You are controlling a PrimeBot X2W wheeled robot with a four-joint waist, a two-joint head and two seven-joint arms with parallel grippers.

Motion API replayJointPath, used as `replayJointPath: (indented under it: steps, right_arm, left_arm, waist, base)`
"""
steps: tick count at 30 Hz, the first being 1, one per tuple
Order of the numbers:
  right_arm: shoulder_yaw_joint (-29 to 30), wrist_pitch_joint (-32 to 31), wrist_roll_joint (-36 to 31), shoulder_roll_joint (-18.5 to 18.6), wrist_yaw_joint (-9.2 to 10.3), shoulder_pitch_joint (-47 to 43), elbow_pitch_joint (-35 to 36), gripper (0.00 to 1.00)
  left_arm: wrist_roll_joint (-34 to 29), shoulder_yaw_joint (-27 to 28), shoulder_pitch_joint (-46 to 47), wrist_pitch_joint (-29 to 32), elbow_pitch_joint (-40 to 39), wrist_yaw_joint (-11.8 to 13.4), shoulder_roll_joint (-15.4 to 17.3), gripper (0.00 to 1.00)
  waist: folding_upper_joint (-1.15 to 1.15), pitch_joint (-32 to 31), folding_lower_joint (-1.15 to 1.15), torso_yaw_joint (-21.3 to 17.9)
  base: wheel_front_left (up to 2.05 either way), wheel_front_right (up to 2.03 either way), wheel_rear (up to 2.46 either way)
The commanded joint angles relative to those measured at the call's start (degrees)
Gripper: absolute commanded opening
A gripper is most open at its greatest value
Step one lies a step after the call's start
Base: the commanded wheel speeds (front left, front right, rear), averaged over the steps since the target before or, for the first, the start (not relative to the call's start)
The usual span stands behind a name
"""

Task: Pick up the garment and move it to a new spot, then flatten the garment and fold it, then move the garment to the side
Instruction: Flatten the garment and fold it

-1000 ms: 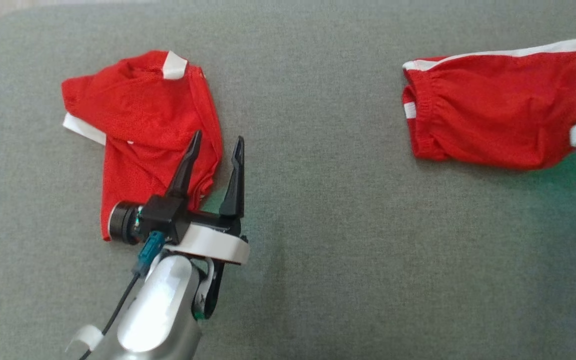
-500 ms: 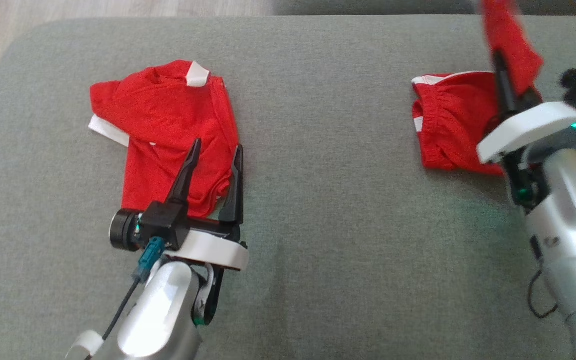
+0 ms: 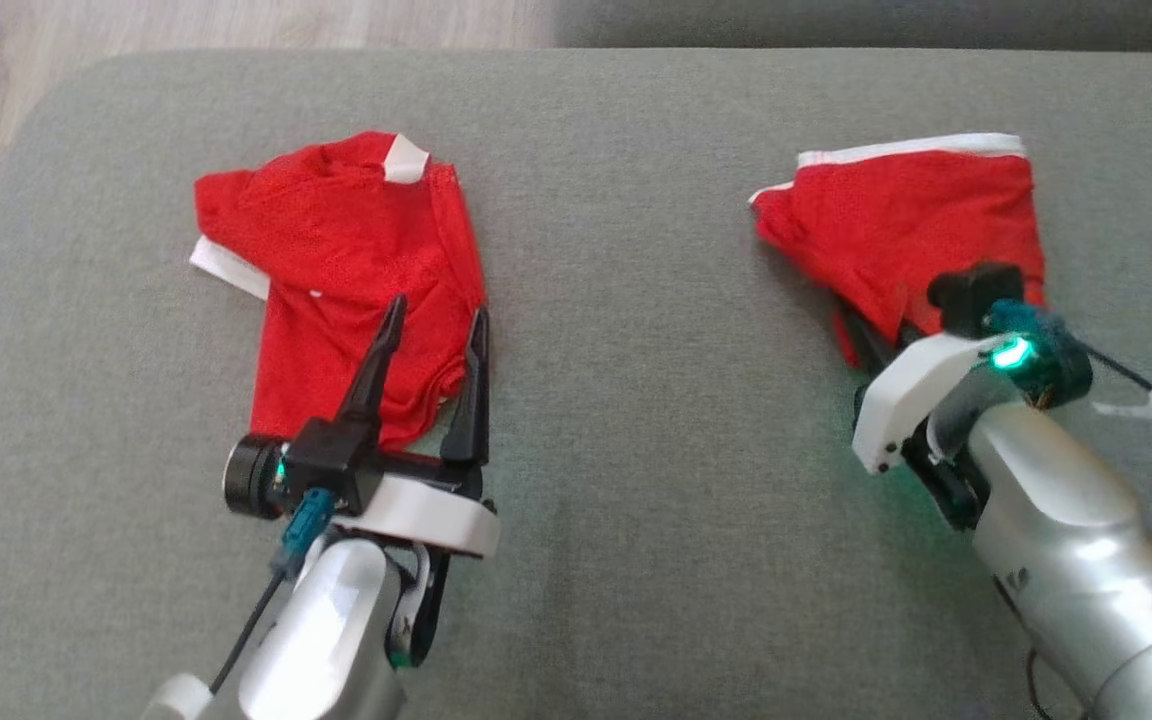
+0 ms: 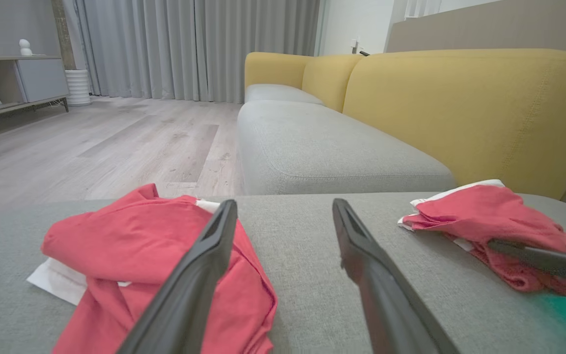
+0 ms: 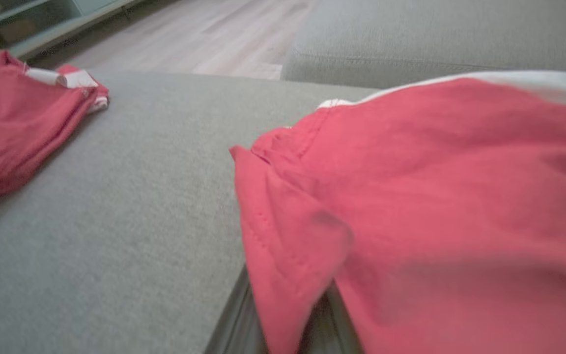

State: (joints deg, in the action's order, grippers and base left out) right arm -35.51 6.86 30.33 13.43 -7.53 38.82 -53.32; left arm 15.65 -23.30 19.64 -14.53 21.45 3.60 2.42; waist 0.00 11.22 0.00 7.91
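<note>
While right gripper [image 3: 863,342] clamps near corner of red mesh garment with white trim [image 3: 926,220], heaped by right edge of grey fabric cushion [image 3: 636,300], left gripper [image 3: 436,310] hangs wide over 2nd crumpled red garment [image 3: 336,260]. Cloth judged light, limp, slump-prone; hem edges best hold.

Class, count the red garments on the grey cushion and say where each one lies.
2. The left garment lies crumpled on the cushion, at the open left tool. The right garment is on the cushion's right side, gripped by the shut right tool. None seems hidden.
</note>
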Motion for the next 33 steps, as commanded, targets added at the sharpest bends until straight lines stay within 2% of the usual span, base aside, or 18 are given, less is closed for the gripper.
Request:
replayJointPath:
  steps: [1, 7, 11, 16, 22, 27, 33]
  right_arm:
    - [-1.13, 0.87, -0.55, -0.21, 0.04, -0.42, 0.40, 1.00]
    - [0.91, 6.70, -0.52, -1.94, 0.04, 0.04, -1.61, 1.00]
    - [7.81, 8.04, -1.07, -2.21, 0.04, -0.76, 0.31, 1.00]
    - [21.81, 8.11, -7.49, -2.26, 0.04, -7.21, 12.90, 1.00]
    - [33.37, 8.13, -16.93, -6.89, 0.04, -18.80, 27.61, 1.00]
    - [37.50, 8.13, -20.81, -9.82, 0.04, -26.13, 34.74, 1.00]
    - [37.28, 8.13, -20.31, -10.51, 0.04, -29.46, 37.42, 1.00]
  left_arm:
    - [-0.03, 1.81, 0.38, -0.47, -1.41, 0.41, 0.46, 1.00]
    - [-0.04, 2.69, -0.47, -0.47, -1.49, 0.28, 0.46, 1.00]
    - [-0.04, 3.47, -1.07, -0.47, -2.37, 0.26, 0.46, 1.00]
    - [0.17, 4.17, -1.79, -0.47, -3.82, 0.39, 0.46, 1.00]
    - [0.47, 4.84, -2.86, -0.47, -5.24, 0.62, 0.46, 1.00]
    - [0.54, 5.20, -4.46, -0.47, -5.98, 0.62, 0.46, 1.00]
    - [0.11, 6.01, -5.62, -0.47, -6.23, 0.32, 0.46, 1.00]
  waist:
    - [0.00, -0.47, 0.00, -0.61]
    - [0.00, -2.56, 0.00, -3.27]
    - [0.00, -4.30, 0.00, -5.40]
    - [0.00, -5.74, 0.00, -8.20]
    - [0.00, -6.78, 0.00, -10.56]
    - [0.00, -6.98, 0.00, -11.85]
    - [0.00, -6.38, 0.00, -12.58]
  base:
    - [0.00, 0.00, 0.00]
    - [0.00, 0.00, 0.00]
    - [0.00, 0.00, 0.00]
    - [0.00, 0.00, 0.00]
    - [0.00, 0.00, 0.00]
    - [0.00, 0.00, 0.00]
    - [0.00, 0.00, 0.00]
